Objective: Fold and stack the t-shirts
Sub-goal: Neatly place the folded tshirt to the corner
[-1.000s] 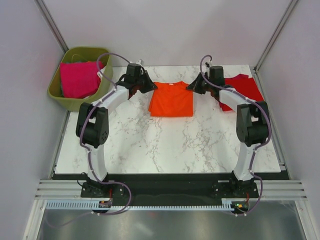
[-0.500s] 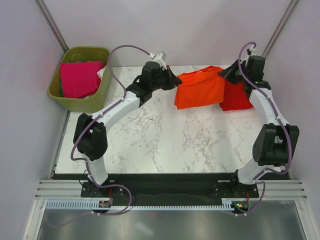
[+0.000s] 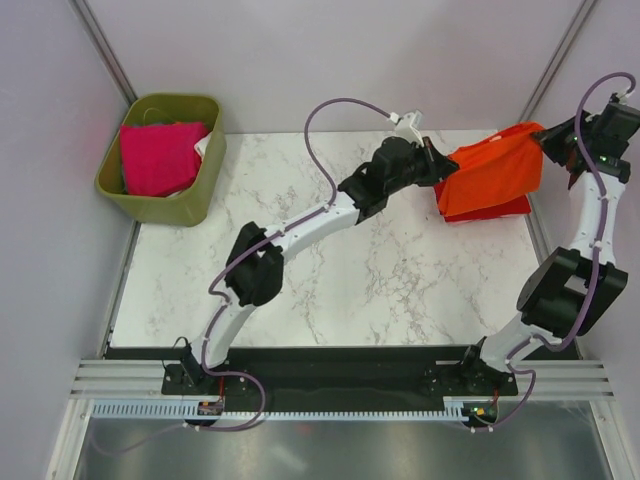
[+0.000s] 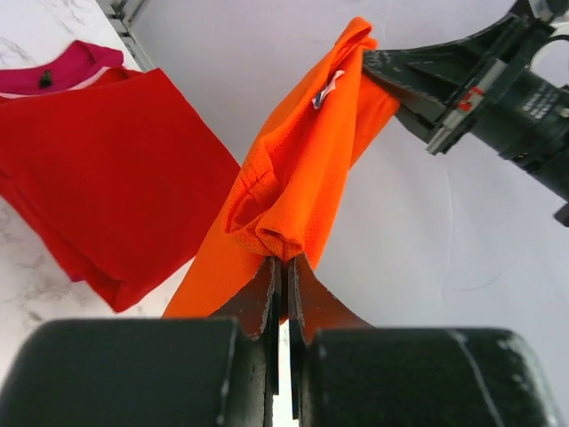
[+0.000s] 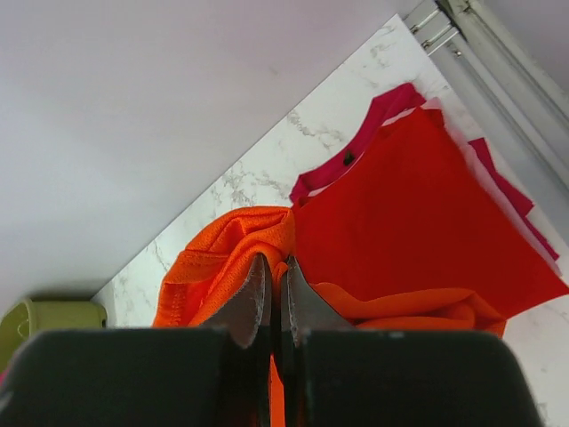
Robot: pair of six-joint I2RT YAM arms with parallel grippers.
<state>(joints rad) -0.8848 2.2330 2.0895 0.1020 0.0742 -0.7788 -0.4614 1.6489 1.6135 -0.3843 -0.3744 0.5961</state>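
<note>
The folded orange t-shirt [image 3: 490, 175] hangs in the air between both grippers, over the far right of the table. My left gripper [image 3: 437, 166] is shut on its left edge [image 4: 284, 222]. My right gripper [image 3: 556, 148] is shut on its right edge [image 5: 236, 245]. Under it lies the folded red t-shirt [image 3: 498, 208], also in the left wrist view [image 4: 98, 169] and the right wrist view [image 5: 418, 222], with a magenta shirt [image 5: 378, 120] beneath the red one. Another magenta pink t-shirt [image 3: 158, 157] lies in the bin.
The olive-green bin [image 3: 180, 203] stands on the table's far left corner. The marble table [image 3: 320, 270] spreads in front. A metal frame post [image 3: 555, 60] rises close behind my right arm. Grey walls close in both sides.
Both grippers have carried the orange shirt from the table's far middle to the right and upward, so that it now hangs over the red shirt. The left arm has stretched far right.
</note>
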